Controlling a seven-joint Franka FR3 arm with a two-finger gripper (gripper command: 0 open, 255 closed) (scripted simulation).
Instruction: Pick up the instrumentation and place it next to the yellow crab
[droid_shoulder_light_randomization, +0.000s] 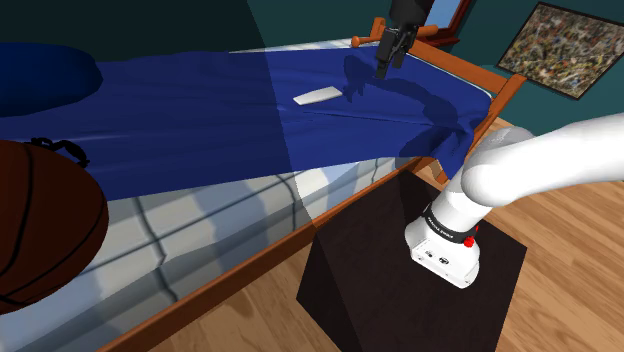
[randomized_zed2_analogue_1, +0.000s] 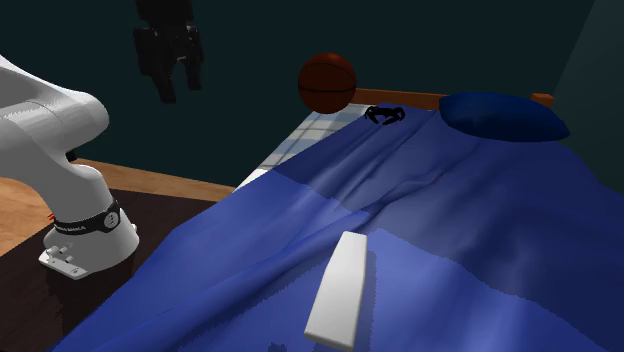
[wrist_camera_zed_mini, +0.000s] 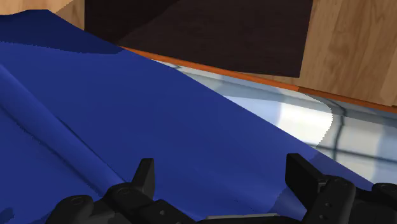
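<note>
Instrumentation, drawn as a plain white flat bar (droid_shoulder_light_randomization: 318, 97), lies loose on the blue blanket (droid_shoulder_light_randomization: 200, 120) of the bed, well apart from the crab figure (randomized_zed2_analogue_1: 385, 113), which sits at the far end between the basketball (randomized_zed2_analogue_1: 327, 82) and the pillow (randomized_zed2_analogue_1: 505, 115). The end effector (droid_shoulder_light_randomization: 390, 55) hangs above the blanket, just to the shoulder view's right of the bar, fingers (wrist_camera_zed_mini: 146, 178) spread wide with nothing between them. To do the pickup well, I judge it should centre over the bar's middle, turn so the fingers cross its narrow width, then go low, since the bar looks thin and the wrinkled cloth may give under it. The crab is small and reads dark rather than yellow, its shape hard to make out. The basketball is cut off at the shoulder view's left edge.
</note>
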